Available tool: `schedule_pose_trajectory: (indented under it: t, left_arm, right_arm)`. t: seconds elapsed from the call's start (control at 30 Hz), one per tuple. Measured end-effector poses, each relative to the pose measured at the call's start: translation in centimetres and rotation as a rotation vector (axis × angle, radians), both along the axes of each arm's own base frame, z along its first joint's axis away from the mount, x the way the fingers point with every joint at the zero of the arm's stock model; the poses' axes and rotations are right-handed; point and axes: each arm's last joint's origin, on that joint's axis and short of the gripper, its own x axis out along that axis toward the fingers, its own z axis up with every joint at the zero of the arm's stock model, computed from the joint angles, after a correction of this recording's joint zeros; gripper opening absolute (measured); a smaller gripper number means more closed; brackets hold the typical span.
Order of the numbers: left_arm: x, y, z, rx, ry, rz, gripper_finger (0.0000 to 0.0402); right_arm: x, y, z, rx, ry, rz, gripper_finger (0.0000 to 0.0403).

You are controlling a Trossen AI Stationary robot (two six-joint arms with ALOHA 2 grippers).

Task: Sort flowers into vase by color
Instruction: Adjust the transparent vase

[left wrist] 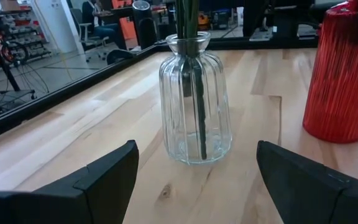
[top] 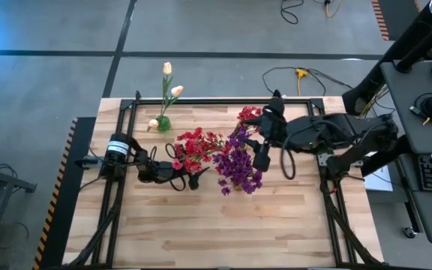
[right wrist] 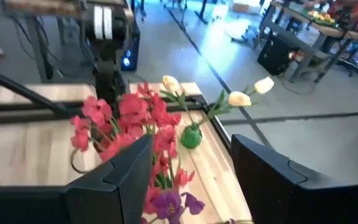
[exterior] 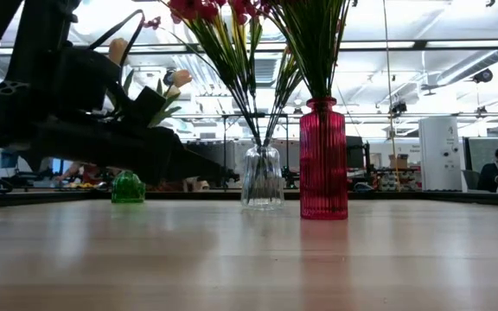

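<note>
High view: seen red flowers [top: 195,148] in clear vase [left wrist: 194,102], purple flowers [top: 238,165] in red vase [exterior: 323,158], tulips [top: 169,88] in green vase [exterior: 128,187]; left gripper [left wrist: 194,180] released beside clear vase, right gripper [right wrist: 191,180] parted, empty above.

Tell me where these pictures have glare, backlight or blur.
Low view: bright ceiling lights behind leave the arm a dark silhouette, and the table shows a sheen. Right wrist view: soft all over, with the red flowers and cream tulips smeared. Left wrist view: the clear vase is crisp. High view: a blue glow in the upper left corner.
</note>
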Motion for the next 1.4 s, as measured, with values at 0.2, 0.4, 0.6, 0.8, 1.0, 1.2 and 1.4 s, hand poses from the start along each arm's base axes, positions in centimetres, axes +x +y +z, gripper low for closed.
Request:
schedule_pose_trajectory:
  t: [0.2, 0.4, 0.6, 0.8, 1.0, 1.2, 1.4]
  left_arm:
    - [-0.6, -1.3, 0.4, -0.012, -0.008, -0.052, 0.0301]
    - [-0.4, -2.7, 3.7, 0.056, -0.121, -0.080, 0.0264]
    - [0.9, -1.6, 5.5, 0.089, -0.186, 0.015, 0.0186]
    - [2.3, -1.3, 6.4, 0.106, -0.226, 0.036, 0.0150]
    - [2.5, -1.0, 6.5, 0.093, -0.237, 0.051, 0.0154]
    - [2.7, -0.9, 6.7, 0.081, -0.254, 0.044, 0.0179]
    - [3.0, -1.0, 7.0, 0.102, -0.257, 0.021, 0.0199]
  right_arm:
    - [0.4, 0.1, -0.1, -0.022, 0.130, -0.109, 0.0210]
    - [0.2, 0.0, -0.5, -0.007, 0.187, -0.145, 0.0210]
    - [-0.2, -0.1, -0.3, -0.014, 0.178, -0.152, 0.0210]
    - [-0.1, -0.1, -0.5, -0.020, 0.188, -0.155, 0.0210]
    - [-0.1, -0.1, -0.8, -0.026, 0.200, -0.155, 0.0210]
    - [-0.3, -0.2, -1.6, -0.011, 0.250, -0.180, 0.0210]
    - [-2.3, -1.1, -2.9, -0.064, 0.362, -0.399, 0.0210]
